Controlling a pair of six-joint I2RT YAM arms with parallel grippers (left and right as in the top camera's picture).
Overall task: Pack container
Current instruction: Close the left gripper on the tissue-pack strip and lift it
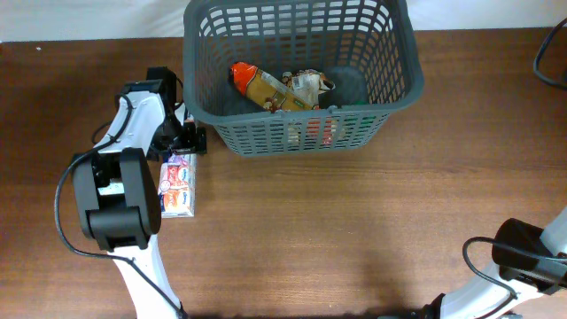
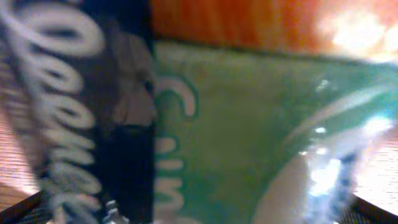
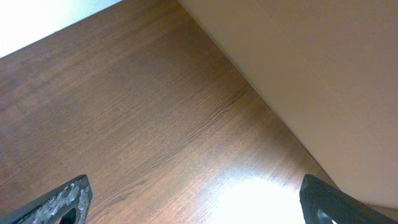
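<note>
The basket (image 1: 301, 113) stands at the table's (image 1: 354, 230) far edge, snack packets (image 1: 262, 88) lying inside. Just left of it, my left jaws are spread wide over a blurred green packet (image 2: 249, 137). My right jaws stand spread above the table.

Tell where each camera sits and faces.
Overhead: above the table, facing down on the container; left arm and right arm show.
Left wrist: on the left gripper, close against blurred green packaging; fingertips at bottom corners.
Right wrist: on the right gripper, facing the table; open fingertips show.
Shared: overhead and right wrist both show the table.
</note>
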